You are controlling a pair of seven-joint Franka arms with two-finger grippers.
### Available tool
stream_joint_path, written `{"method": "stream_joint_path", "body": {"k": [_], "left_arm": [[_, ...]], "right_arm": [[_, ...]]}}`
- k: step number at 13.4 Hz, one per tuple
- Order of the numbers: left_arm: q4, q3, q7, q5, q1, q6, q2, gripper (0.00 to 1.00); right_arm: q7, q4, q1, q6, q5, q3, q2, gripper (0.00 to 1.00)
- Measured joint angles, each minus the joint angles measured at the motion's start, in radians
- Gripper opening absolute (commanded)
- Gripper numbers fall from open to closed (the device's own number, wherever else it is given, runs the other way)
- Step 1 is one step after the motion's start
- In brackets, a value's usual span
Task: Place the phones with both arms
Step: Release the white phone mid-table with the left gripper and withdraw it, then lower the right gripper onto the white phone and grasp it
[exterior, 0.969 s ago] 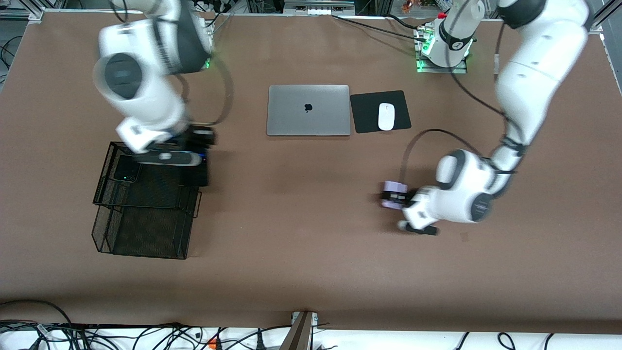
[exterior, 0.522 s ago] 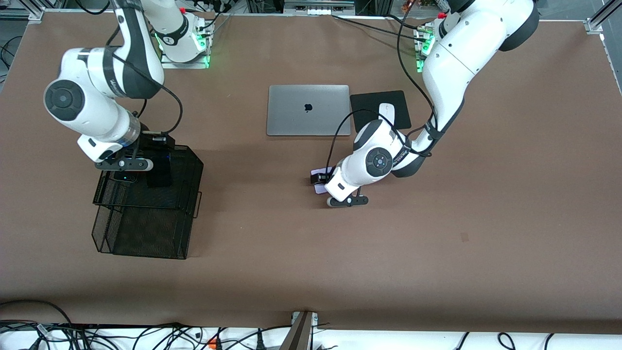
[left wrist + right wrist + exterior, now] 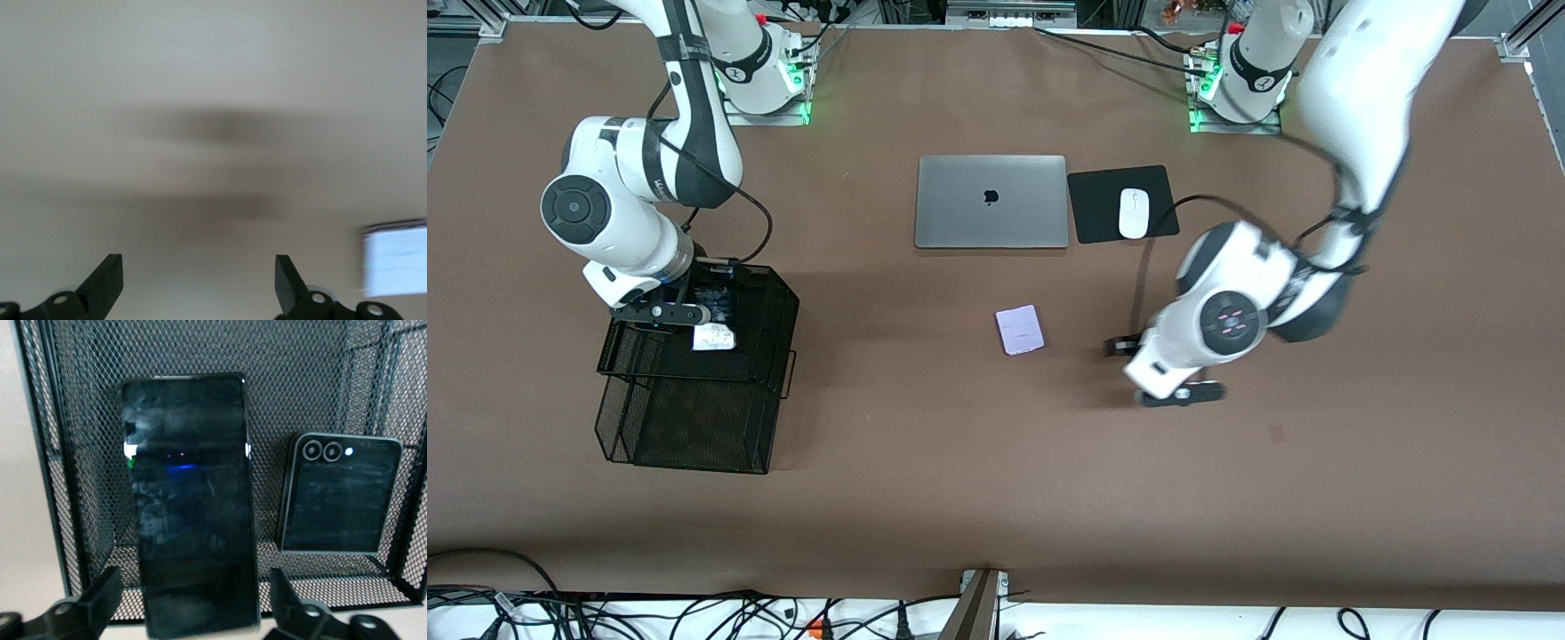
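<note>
Three phones were on record. Long slim black phone [image 3: 190, 503]: lay flat in the upper tier of the black mesh tray [image 3: 769, 302], directly under the right gripper [image 3: 193, 603], its near end between the spread fingers [image 3: 100, 593] without contact. Small squarish black phone [image 3: 341, 495]: lay in the same tier, just beside the long one, twin camera rings showing, off to one side of the right gripper. Small lavender phone [image 3: 1020, 330]: lay flat on the bare brown table [image 3: 960, 462], alone, near the left gripper [image 3: 1120, 347] but apart from it, toward the right arm's end of the table from that gripper; a pale corner of it showed at the edge of the left wrist view.

Right gripper: over the tray's upper tier, jaws wide, holding nothing. Left gripper [image 3: 200, 283]: over open tabletop, jaws wide, holding nothing, with only blurred table surface between the fingers [image 3: 103, 280].

Other items: closed silver laptop [image 3: 991, 202], black mouse pad [image 3: 1103, 218] beside it and white mouse [image 3: 1133, 213] on the pad, all well apart from both grippers, toward the arms' bases.
</note>
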Motion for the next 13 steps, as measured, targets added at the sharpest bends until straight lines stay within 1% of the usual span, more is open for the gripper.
{"method": "stream_joint_path", "body": {"k": [2,4,6,7,8,10,12,13], "left_arm": [[0.006,0.004,0.143,0.041,0.047,-0.083,-0.082,1.0],[0.028,0.008,0.335,0.045,0.121,-0.155,-0.151,1.0],[0.057,0.012,0.483,0.018,0.197,-0.214,-0.206,1.0],[0.061,0.028,0.514,-0.025,0.217,-0.227,-0.239,1.0],[0.058,0.065,0.526,-0.081,0.219,-0.237,-0.278,1.0],[0.02,0.151,0.531,-0.168,0.205,-0.243,-0.375,1.0],[-0.051,0.25,0.536,-0.189,0.156,-0.22,-0.496,1.0],[-0.089,0.282,0.538,-0.194,0.13,-0.212,-0.558,1.0]], "right_arm": [[0.0,0.052,0.0,-0.022,0.002,0.0,0.0,1.0],[0.0,0.152,0.002,-0.121,0.003,0.003,-0.001,1.0],[0.018,0.267,0.013,-0.225,0.007,0.012,-0.003,1.0],[0.046,0.314,0.022,-0.255,0.011,0.029,-0.004,1.0],[0.096,0.351,0.033,-0.269,0.014,0.056,-0.005,1.0],[0.244,0.398,0.055,-0.273,0.015,0.143,-0.003,1.0],[0.385,0.429,0.068,-0.264,0.018,0.253,0.017,1.0],[0.439,0.45,0.071,-0.249,0.024,0.305,0.041,1.0]]}}
